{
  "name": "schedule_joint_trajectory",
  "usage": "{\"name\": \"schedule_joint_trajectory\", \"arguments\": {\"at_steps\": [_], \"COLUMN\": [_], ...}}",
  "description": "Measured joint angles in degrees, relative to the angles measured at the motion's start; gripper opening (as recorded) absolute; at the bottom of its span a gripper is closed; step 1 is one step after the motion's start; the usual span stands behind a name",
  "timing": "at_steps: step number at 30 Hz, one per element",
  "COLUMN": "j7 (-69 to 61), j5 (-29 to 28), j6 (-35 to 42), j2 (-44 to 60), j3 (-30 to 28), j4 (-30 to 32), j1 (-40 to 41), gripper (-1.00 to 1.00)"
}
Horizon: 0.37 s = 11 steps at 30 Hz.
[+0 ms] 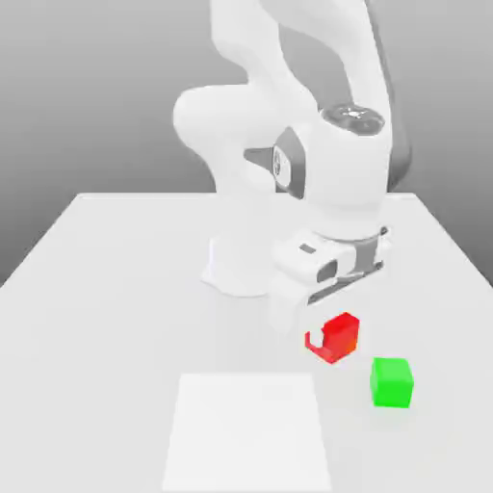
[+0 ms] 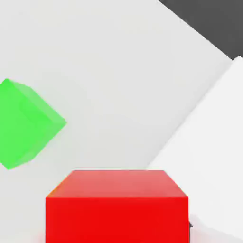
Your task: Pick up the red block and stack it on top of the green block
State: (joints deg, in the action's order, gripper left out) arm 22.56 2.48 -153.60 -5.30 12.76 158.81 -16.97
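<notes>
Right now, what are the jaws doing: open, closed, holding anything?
Gripper: closed on the red block, which sits beside the green block, not on it.

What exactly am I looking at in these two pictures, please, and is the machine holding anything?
This is a simulated white robot arm standing on a pale table. At its end is a two-fingered hand, pointing down.

The exterior view is taken from a camera off the arm, looking across the table at the robot. The hand view comes from a camera on the hand itself, so things look large there.

The hand is shut on the red block, a small cube that appears close up in the hand view. The green block, a similar cube, sits on the table just to the exterior view's right of it, apart from it. A flat white sheet lies on the table nearer the camera.
</notes>
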Motion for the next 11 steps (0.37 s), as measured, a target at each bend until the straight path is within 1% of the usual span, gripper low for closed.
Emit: {"name": "schedule_joint_trajectory", "arguments": {"at_steps": [2,4,7,8,11], "j7": [0.9,2.3,4.8,5.6,5.6], "j5": [-1.3,-3.3,-6.8,-7.9,-7.9], "j6": [-1.3,-3.9,-8.3,-9.9,-9.9], "j2": [2.4,5.4,10.3,12.0,12.0], "j3": [1.2,1.3,0.2,-0.4,-0.4], "j4": [-1.1,-1.5,-1.8,-1.8,-1.8], "j1": [-1.6,-1.5,-1.7,-2.1,-2.1], "gripper": [-1.0,-1.0,-1.0,1.0,1.0]}}
